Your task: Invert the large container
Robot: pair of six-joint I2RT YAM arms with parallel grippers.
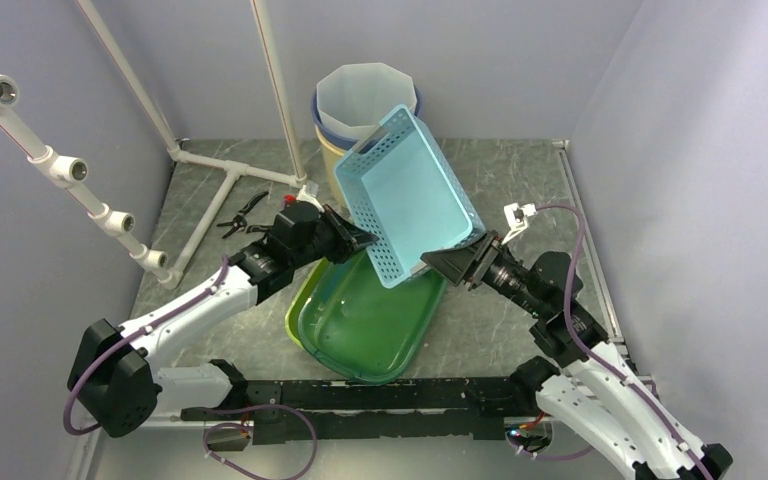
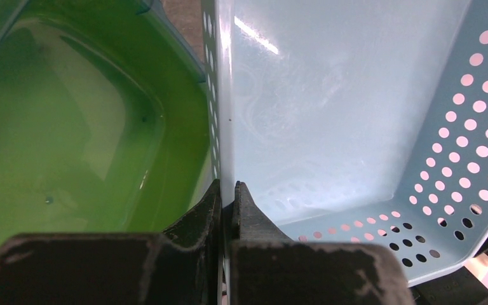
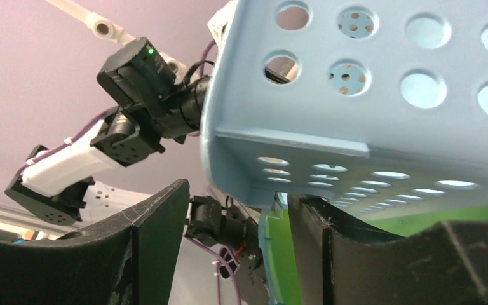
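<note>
The large container (image 1: pixel 407 195), a light blue perforated basket, hangs tilted on edge above a green tub (image 1: pixel 365 320). My left gripper (image 1: pixel 365 238) is shut on the basket's left wall, one finger inside and one outside; in the left wrist view the left gripper (image 2: pixel 227 187) pinches that thin wall (image 2: pixel 225 95). My right gripper (image 1: pixel 442 263) is open at the basket's lower right corner. In the right wrist view the right gripper (image 3: pixel 236 194) has that corner (image 3: pixel 241 165) just above the gap between its spread fingers.
A round bucket with a white liner (image 1: pixel 365 100) stands behind the basket. A white pipe frame (image 1: pixel 215 165) runs along the left and back. Small black tools (image 1: pixel 242 215) lie on the table at the left. The walls stand close on both sides.
</note>
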